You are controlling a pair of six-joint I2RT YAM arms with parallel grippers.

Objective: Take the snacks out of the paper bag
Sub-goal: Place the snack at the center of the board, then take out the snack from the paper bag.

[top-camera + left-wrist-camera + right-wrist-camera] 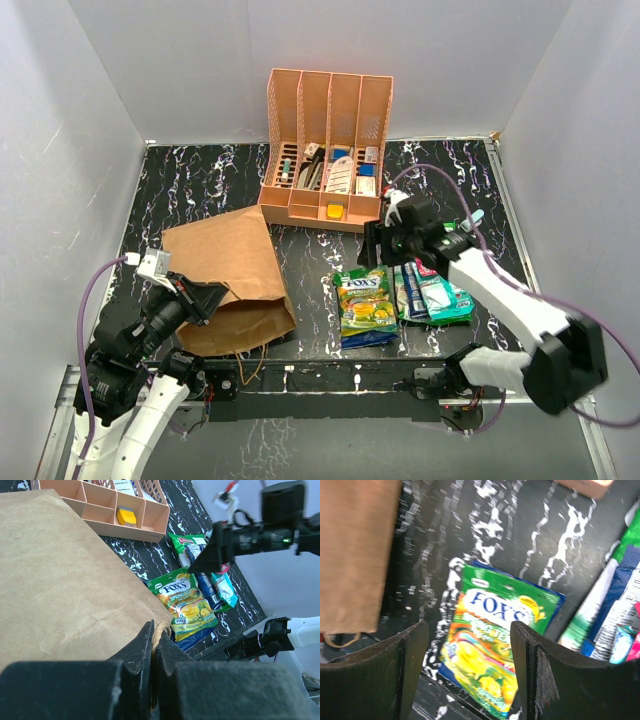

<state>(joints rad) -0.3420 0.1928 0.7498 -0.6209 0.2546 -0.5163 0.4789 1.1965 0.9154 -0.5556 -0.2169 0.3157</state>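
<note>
Brown paper bag (225,275) lies flat, seemingly emptied; snacks (365,300) sit on the counter (200,185). Left pincer (153,631) clamps its cord handle (161,628); right pincer (469,630) gapes above them.

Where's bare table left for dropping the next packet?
Bare: the strip between paper bag and Fox's packet; the back-left corner, left of the orange organiser and behind the bag; back-right, right of the organiser. Crowded: overlapping packets right of the Fox's, around the right claw.
</note>
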